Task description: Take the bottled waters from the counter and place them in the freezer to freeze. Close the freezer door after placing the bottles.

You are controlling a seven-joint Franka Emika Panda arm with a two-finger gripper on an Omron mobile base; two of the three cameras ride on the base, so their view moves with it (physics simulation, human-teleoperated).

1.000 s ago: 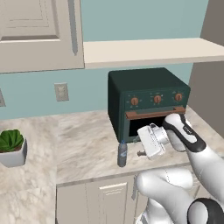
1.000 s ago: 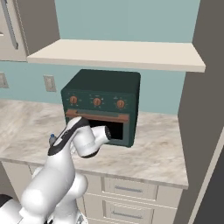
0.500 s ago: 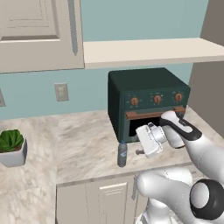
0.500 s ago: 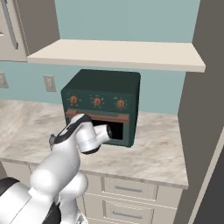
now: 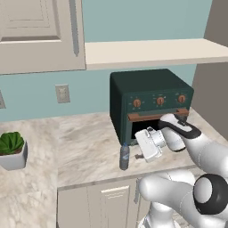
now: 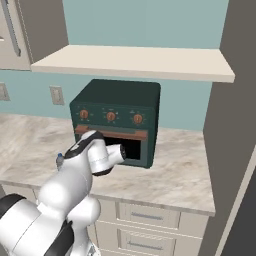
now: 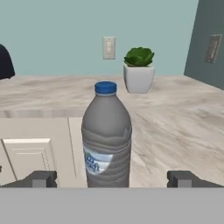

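Beige marbled counter [image 5: 84, 151] runs under a teal wall, and my arm reaches across it in front of the dark green toaster oven [image 5: 149, 100]. A cream shelf [image 5: 156, 51] hangs above the oven, and a wall outlet [image 5: 62, 93] sits on the teal wall to the far side of it.

My gripper [image 7: 112, 178] is spread wide, its two dark fingertips [image 7: 41, 178] well apart at the bottom of the hand view. One bottled water [image 7: 106, 138], grey and translucent with a blue cap, stands upright straight ahead of me, centred between the tips. Neither tip is touching it as far as I can see, and I hold nothing. From the left base view the same bottle [image 5: 124, 156] stands near the counter's front edge, just beside my gripper [image 5: 143, 147], which points sideways at it. In the right base view my arm hides most of the bottle, and just its cap [image 6: 60, 160] and upper body peek out beside my arm.

Beyond the bottle, further along the counter from my hand, a small potted plant [image 7: 139, 70] in a white pot stands against the wall, with the outlet [image 7: 108, 47] beside it. A shaded teal wall [image 7: 205, 48] rises at the far end of the counter past the plant.
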